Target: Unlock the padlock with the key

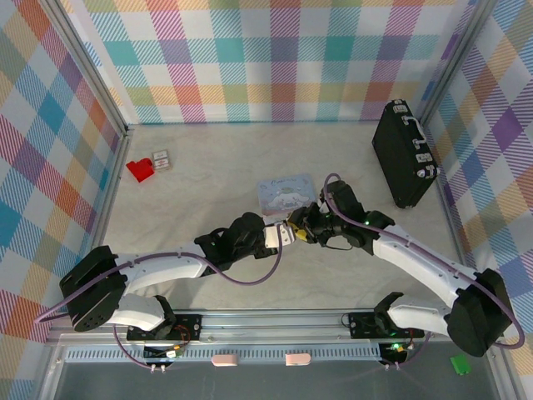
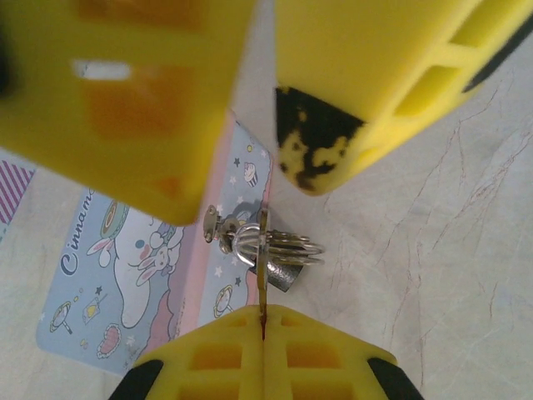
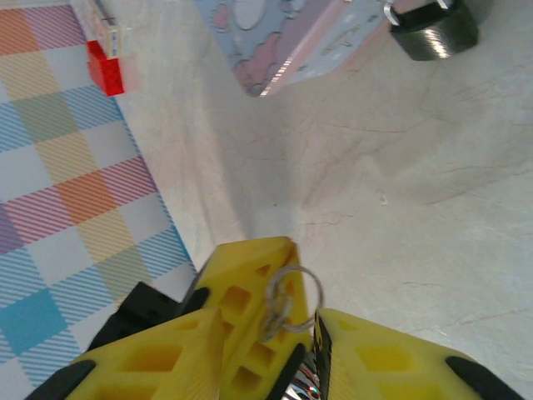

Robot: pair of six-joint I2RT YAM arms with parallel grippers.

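The padlock [image 2: 287, 273], small with a dark body and a silver shackle, hangs from the clasp of the pastel cartoon tin [image 2: 125, 275] on the table. It also lies at the tin's edge in the right wrist view [image 3: 433, 32]. My left gripper [image 2: 265, 312] is shut on the key [image 2: 264, 279], seen edge-on, with silver key rings [image 2: 291, 247] on it, held above the padlock. My right gripper [image 3: 265, 317] has its jaws apart on either side of the left fingertips and a key ring [image 3: 291, 300]. Both grippers meet just in front of the tin [image 1: 286, 193].
A black briefcase [image 1: 404, 154] stands at the right wall. A red plastic piece [image 1: 140, 170] with a small card lies at the left wall. Checked walls close in the table on three sides.
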